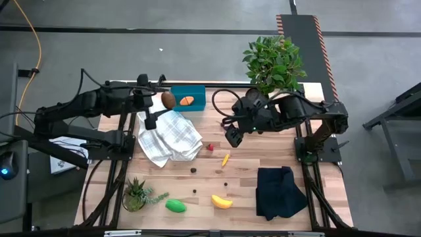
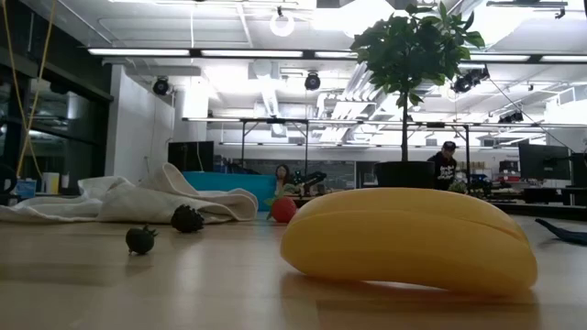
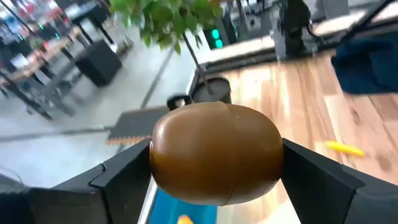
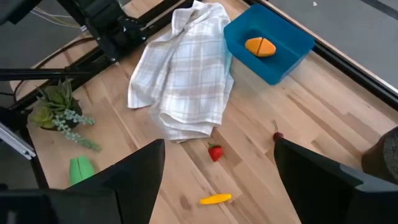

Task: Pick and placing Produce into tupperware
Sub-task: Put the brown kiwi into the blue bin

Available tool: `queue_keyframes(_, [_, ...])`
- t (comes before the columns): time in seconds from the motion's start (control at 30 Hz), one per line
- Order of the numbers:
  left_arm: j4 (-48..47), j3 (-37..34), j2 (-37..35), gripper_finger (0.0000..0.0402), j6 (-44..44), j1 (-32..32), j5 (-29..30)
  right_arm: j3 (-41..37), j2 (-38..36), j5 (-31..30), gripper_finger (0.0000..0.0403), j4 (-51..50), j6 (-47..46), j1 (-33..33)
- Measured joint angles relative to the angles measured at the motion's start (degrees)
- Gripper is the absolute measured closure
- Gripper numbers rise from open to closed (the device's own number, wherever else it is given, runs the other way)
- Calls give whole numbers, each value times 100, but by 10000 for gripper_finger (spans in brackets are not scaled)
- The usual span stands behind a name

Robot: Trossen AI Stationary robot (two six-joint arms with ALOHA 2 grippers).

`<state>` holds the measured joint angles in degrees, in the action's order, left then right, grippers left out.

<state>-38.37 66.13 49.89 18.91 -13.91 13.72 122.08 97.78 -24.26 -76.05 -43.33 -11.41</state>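
The left tool clamps the brown kiwi beside the tupperware; right tool spread apart, empty.

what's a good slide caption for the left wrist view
Left gripper holds the brown kiwi above the teal tupperware.

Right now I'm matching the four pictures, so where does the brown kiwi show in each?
High view: the kiwi, by the tupperware's left end.
Low view: not in it.
Left wrist view: the kiwi fills the middle, between the left gripper's fingers.
Right wrist view: not in it.
Shared landmark: the tupperware.
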Motion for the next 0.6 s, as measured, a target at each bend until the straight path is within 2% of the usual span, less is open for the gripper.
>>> queue_keyframes(0.17, [-712, 434, 323, 94, -238, -64, 24, 0, 0, -60, 110, -41, 76, 4])
queue_keyframes(0.4, [-1391, 1072, 1083, 94, -607, -955, -287, 0, 0, -61, 110, 59, 225, 4])
queue_keyframes(0.6, [-1405, 1333, 1558, 94, -502, -2026, -1318, 0, 2, -76, 110, 61, 282, -27])
